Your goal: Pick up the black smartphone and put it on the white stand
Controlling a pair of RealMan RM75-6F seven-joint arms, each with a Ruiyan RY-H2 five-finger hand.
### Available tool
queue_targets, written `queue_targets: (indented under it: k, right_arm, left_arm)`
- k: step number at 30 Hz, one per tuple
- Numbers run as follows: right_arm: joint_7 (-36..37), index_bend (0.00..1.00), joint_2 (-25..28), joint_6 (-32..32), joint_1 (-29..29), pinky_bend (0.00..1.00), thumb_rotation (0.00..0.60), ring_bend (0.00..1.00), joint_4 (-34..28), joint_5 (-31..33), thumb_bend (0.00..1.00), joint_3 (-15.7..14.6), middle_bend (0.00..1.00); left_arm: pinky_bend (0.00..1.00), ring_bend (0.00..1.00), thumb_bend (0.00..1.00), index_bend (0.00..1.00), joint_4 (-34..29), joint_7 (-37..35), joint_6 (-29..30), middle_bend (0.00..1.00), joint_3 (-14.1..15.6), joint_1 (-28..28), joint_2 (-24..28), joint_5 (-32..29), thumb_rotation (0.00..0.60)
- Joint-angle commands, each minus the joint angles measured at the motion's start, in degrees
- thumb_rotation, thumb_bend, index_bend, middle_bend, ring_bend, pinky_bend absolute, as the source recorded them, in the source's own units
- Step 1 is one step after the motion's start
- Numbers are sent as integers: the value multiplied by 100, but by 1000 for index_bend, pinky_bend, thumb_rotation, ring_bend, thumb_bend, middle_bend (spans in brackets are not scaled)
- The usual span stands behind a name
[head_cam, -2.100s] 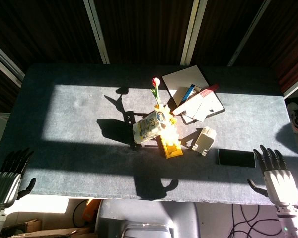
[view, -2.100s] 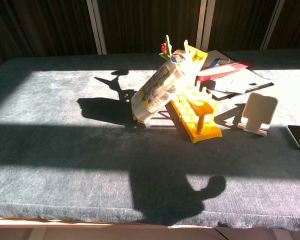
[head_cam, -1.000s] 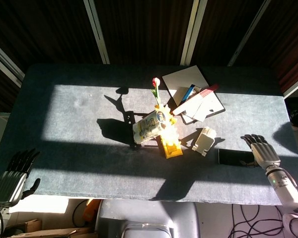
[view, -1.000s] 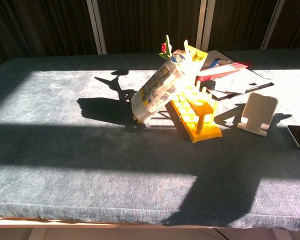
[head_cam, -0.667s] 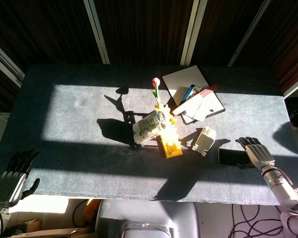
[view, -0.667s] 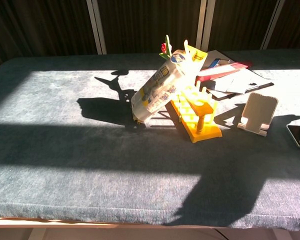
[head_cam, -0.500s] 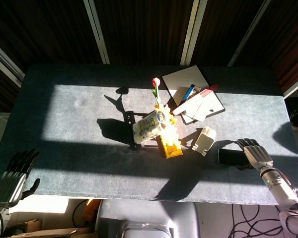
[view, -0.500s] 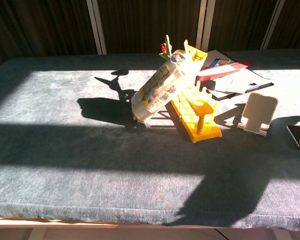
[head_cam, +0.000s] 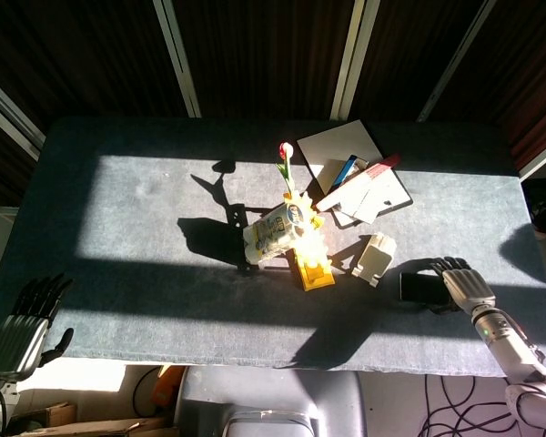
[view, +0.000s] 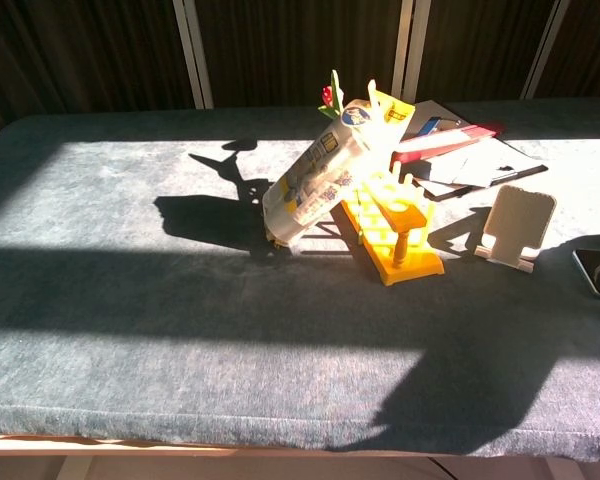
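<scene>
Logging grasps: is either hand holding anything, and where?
Nothing visibly held. Right hand lies over the black smartphone's right end; grip unclear. Left hand is empty.

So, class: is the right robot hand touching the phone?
Cannot tell. In the head view the right robot hand overlaps the phone's end, but contact isn't plain.

A grey felt-covered table [head_cam: 118, 228] stands before dark wood panelling [head_cam: 255, 55] crossed by pale strips [head_cam: 177, 55]. Hard sunlight falls across the tabletop in a bright band, casting sharp shadows.
</scene>
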Motion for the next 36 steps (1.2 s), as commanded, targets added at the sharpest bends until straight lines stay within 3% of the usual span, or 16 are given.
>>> queue_targets:
  k: [1, 14, 36]
  right_arm:
    - [-17, 323, -24, -31, 15, 3, 600, 34, 26, 28, 373, -5, 203]
    - [-119, 347, -48, 26, 22, 10, 600, 44, -37, 55, 373, -40, 214]
    - [-542, 709, -149, 366, -78, 120, 600, 247, -32, 155, 370, -47, 483]
  left_arm:
    - [63, 9, 371, 0, 3, 7, -6, 19, 4, -2, -4, 3, 600]
    - [63, 9, 371, 0, 3, -17, 33, 19, 16, 12, 8, 39, 600]
    - [63, 10, 371, 0, 13, -24, 47, 19, 38, 17, 2, 87, 600]
